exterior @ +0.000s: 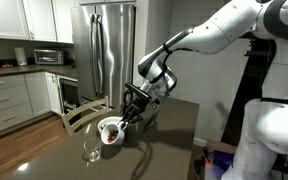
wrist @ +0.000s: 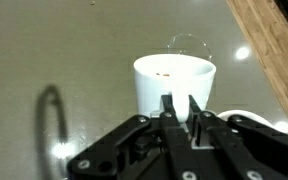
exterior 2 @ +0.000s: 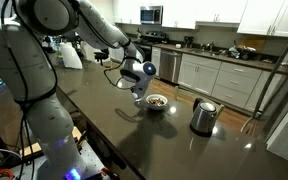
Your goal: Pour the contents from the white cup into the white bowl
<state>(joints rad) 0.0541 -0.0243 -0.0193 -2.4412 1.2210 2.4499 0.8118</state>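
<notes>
Jaws: on the gripper (wrist: 181, 102) they are drawn close together, pinching the white cup (wrist: 174, 80) by its handle.
Cup: tipped in the wrist view, with its mouth facing the camera and a few small brownish bits inside. It is lifted off the table.
Arm: in both exterior views it reaches down so that the gripper hangs low over the table, just beside the white bowl (exterior: 111, 131).
Bowl: it sits on the dark, glossy table and holds some brown bits; it is also seen next to the gripper in an exterior view (exterior 2: 156, 102).
Glass: a clear glass (exterior: 91, 150) stands near the bowl; in the wrist view it shows faintly behind the cup.
Kettle: a steel kettle (exterior 2: 203, 116) stands on the same table, apart from the bowl.
Background: a steel fridge (exterior: 109, 45) stands behind the table.
</notes>
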